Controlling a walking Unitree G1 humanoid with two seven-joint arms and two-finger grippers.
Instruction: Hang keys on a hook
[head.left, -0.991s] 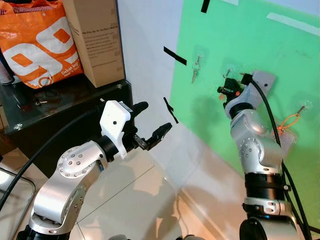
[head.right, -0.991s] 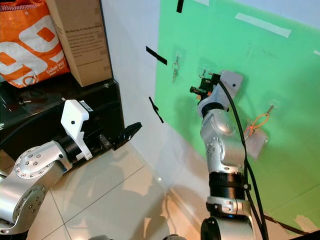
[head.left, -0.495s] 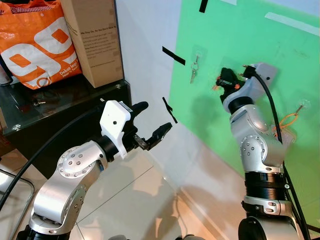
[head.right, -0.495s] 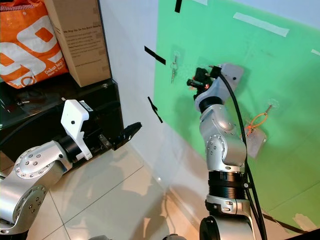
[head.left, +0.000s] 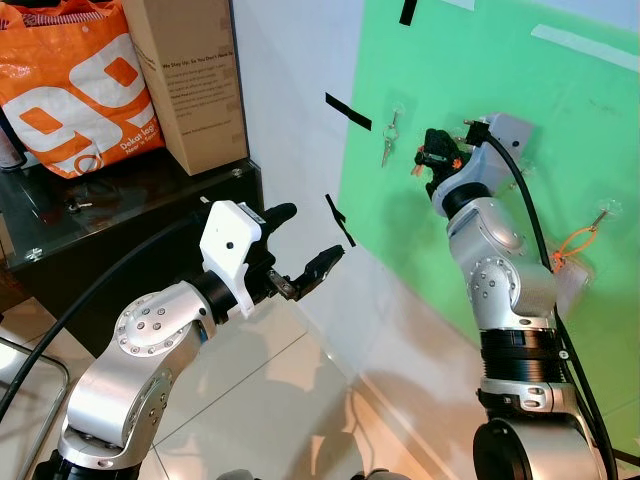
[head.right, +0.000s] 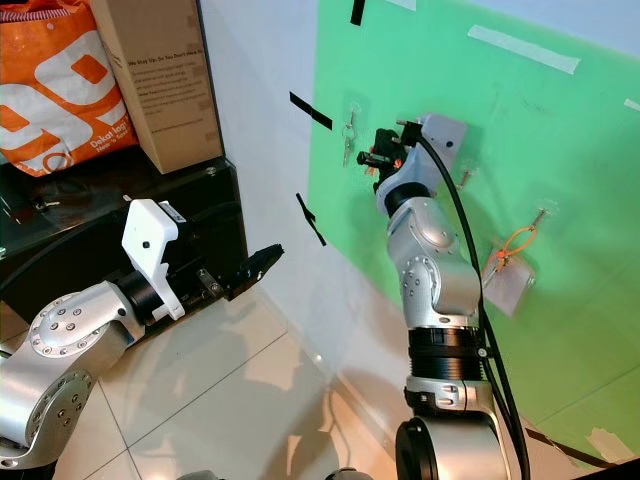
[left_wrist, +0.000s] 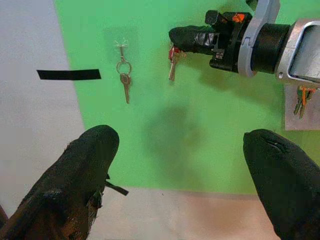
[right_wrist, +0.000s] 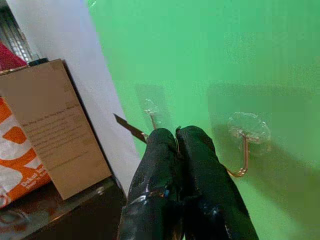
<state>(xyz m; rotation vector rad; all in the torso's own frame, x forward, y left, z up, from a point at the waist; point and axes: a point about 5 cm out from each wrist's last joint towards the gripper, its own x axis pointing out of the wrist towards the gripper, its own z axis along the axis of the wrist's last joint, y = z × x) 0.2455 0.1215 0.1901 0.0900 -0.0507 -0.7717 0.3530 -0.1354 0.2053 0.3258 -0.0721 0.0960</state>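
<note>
Task judged midway. Right gripper (left_wrist: 187, 39) raised against the green wall sheet (head.left: 560, 110), fingers (right_wrist: 192, 150) pressed together on the ring of a small bunch of keys (left_wrist: 172, 62), which dangled just below the fingertips and looked free of any hook. Bare hook (right_wrist: 242, 155) with its clear suction pad stuck to the sheet just beside the fingertips, on the side away from the cardboard box; ring not yet over it. Left to do, by the look of it: bringing the ring across to that hook, slipping it on, then letting go.

Another key (left_wrist: 125, 80) already hung on its own hook (left_wrist: 121, 47), a little beyond the fingertips toward the black tape strip (left_wrist: 68, 74). Further bunch with an orange loop (head.left: 578, 240) on a hook well behind the wrist.

Left gripper (head.left: 300, 250) held low and well apart from the wall, fingers spread, nothing between them.

Beyond the right gripper's fingertips: white wall (head.left: 290, 60), cardboard box (head.left: 190, 80) and orange bag (head.left: 75, 85) on a dark glass-topped cabinet (head.left: 130, 215). Pale glossy tile floor (head.left: 290, 400) below.
</note>
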